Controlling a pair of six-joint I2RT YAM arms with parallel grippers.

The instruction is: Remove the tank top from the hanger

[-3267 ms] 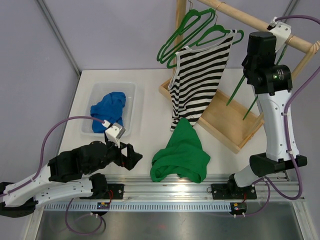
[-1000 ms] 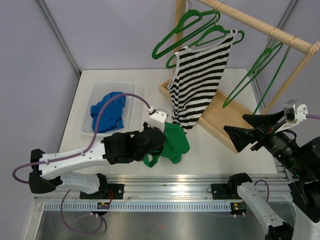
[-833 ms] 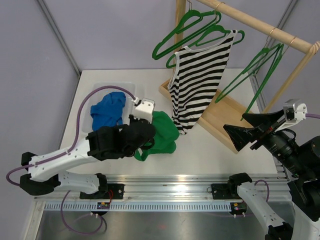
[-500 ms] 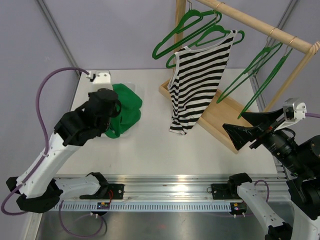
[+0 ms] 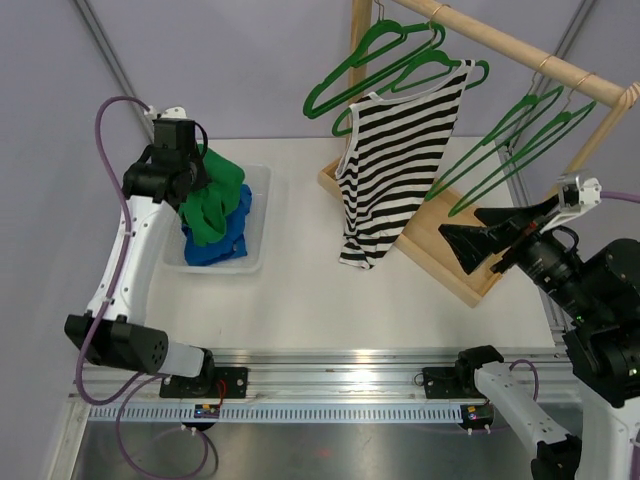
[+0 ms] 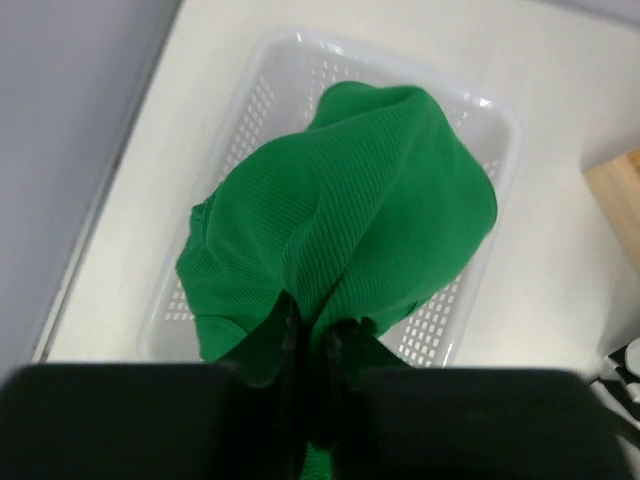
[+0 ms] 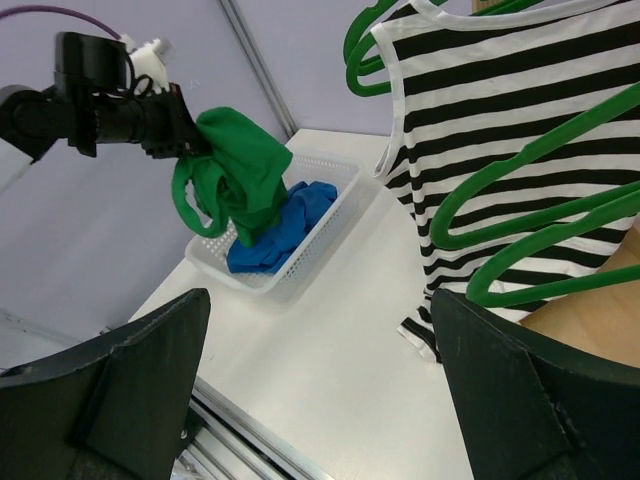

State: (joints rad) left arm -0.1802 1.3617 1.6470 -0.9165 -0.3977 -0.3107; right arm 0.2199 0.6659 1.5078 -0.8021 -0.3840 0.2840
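Left gripper [image 5: 190, 170] far left, raised, jaws clamped tight on green top [image 5: 215, 195]. The top hangs bunched over the white basket [image 5: 262, 215], its lower end touching the blue garment [image 5: 225, 240] inside. Right gripper [image 5: 461, 222] is on the right, lifted, jaws spread wide and holding nothing. Striped tank top [image 5: 395, 160] hangs on a green hanger [image 5: 440, 65] from the wooden rail [image 5: 500, 40], far centre, with empty hangers [image 5: 500, 160] to its right.

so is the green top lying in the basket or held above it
Held above it: the left fingers pinch the green top, which hangs bunched over the white basket holding a blue garment.
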